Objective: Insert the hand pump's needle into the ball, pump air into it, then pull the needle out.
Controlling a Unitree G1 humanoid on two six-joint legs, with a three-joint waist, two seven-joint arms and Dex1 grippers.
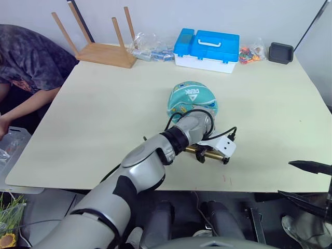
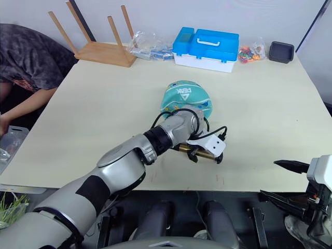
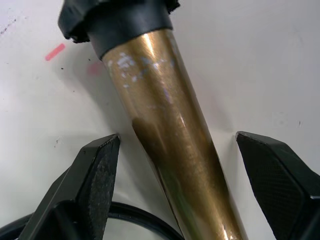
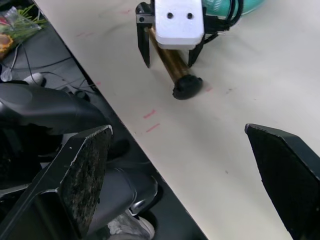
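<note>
My left end effector point(image 3: 177, 150) straddles the bronze-gold hand pump point(image 3: 170, 135) lying on the table point(image 1: 104, 114) beside the teal ball point(image 1: 192, 98), fingers spread; I should centre, then close squarely

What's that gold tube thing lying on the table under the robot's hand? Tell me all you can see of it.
It is the hand pump: a slim bronze-gold cylinder, metallic and shiny with a few pale scuffs, closed by a black knobby end cap. It lies flat on the cream table near the front edge, just in front of the teal ball. The left pincer straddles the cylinder with its black fingers open on either side, not gripping it. A thin black hose curves beside it.
</note>
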